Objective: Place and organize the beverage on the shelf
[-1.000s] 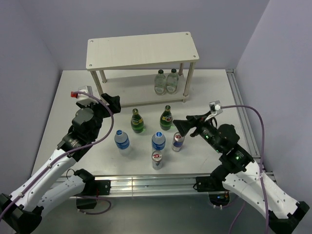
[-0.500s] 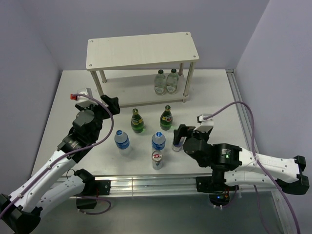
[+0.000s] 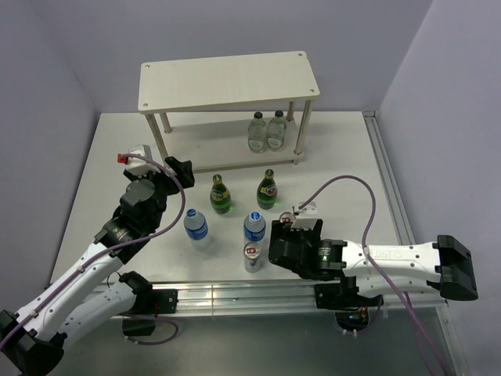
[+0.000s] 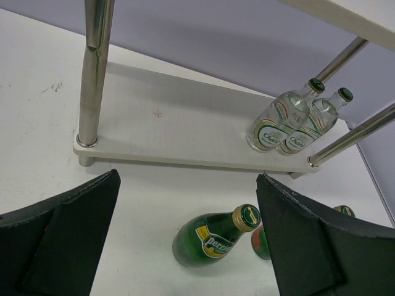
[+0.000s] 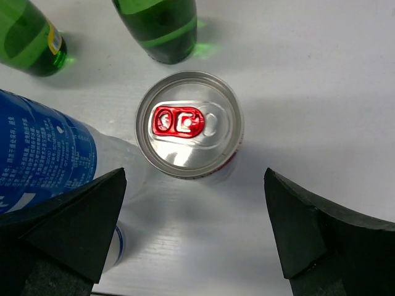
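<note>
Shelf (image 3: 227,82) lower board holds two glass bottles (image 3: 257,133); left fingers (image 4: 55,246), right fingers (image 5: 321,246) spread, empty.

Shiny metal can (image 5: 189,125), glossy green glass bottle (image 5: 162,28), matt wood shelf (image 3: 227,80)

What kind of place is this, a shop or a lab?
Most likely a robotics lab test cell, not a shop: a white table boxed in by plain lilac panels, robot arms mounted at its near edge, and one small wooden shelf holding just two bottles.
</note>
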